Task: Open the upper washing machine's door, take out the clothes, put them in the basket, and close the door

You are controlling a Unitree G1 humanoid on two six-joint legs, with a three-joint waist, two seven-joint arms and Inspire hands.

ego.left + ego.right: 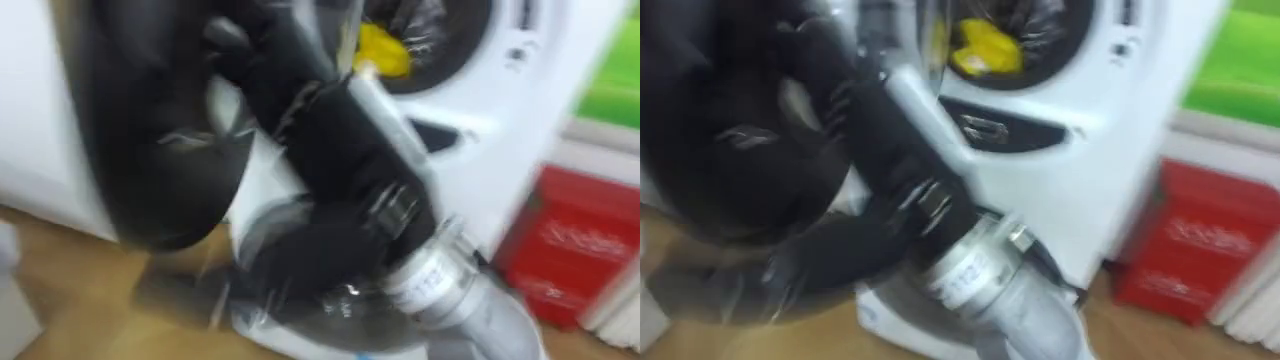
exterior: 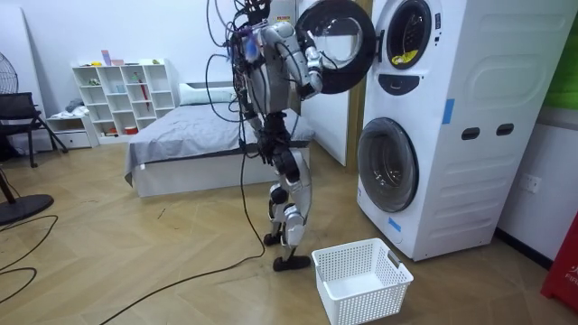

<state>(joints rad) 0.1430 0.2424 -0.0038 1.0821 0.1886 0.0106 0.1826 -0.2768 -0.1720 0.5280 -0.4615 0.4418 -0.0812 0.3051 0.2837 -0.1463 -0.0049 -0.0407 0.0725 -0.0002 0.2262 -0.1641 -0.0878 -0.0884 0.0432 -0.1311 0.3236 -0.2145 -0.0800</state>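
Two risks from here, both judgement calls

1) Your right hand is raised by the open door of the upper machine, not inside the drum. I can't tell if it touches the door. The door hangs right across the approach, so if you reach on from this angle you could knock it or catch the forearm on its rim

2) The yellow garment lies in the drum mouth, high up, beyond the hand and apart from it. A shallow grab could drag it over the lip and drop it on the floor instead of in the white basket. The basket stands on the floor just beside the robot's feet, in front of the lower machine

Hand state: the hand reads only as a dark mass, so I can't tell how far open it is or whether it has hold of anything. There's nothing yellow at it, so I'd judge the garment not yet picked

Hard to make out: the dark stuff behind the yellow piece could be more clothes or the drum wall. The red box at right is cut off by the frame edge
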